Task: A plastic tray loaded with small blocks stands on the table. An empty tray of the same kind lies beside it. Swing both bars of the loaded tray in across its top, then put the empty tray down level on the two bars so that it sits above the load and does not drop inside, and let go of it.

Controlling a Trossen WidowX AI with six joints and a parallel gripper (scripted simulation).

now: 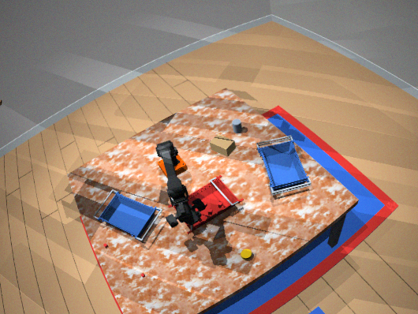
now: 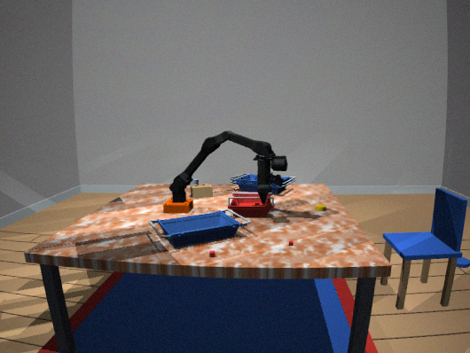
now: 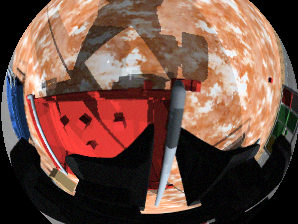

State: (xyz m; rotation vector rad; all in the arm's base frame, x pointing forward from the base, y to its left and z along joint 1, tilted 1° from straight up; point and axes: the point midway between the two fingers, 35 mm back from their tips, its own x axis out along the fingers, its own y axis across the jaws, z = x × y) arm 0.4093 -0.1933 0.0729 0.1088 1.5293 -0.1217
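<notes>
My hand (image 1: 188, 216) (image 2: 263, 200) (image 3: 162, 127) points down at the near end of the red tray (image 1: 216, 204) (image 2: 250, 213) (image 3: 105, 134), right of centre in the exterior view. My fingers are only slightly apart, with a narrow gap, and grip nothing. In the wrist view a grey bar (image 3: 172, 115) runs through that gap, over the right end of the tray; I cannot tell whether I touch it. Small dark red blocks (image 3: 118, 118) lie inside the tray. The other bar (image 1: 225, 192) (image 3: 45, 132) lies across the top near its far end.

One blue tray (image 1: 126, 216) (image 2: 199, 228) stands at lower left of the top view, its bars outward and its inside bare. Another blue tray (image 1: 285, 167) stands at right on the desk (image 1: 276, 233) (image 2: 310, 257). A tan box (image 1: 222, 145) (image 2: 201, 191) and a grey cylinder (image 1: 236, 126) are above the red tray, and a yellow disc (image 1: 246, 253) (image 2: 320, 207) is below it.
</notes>
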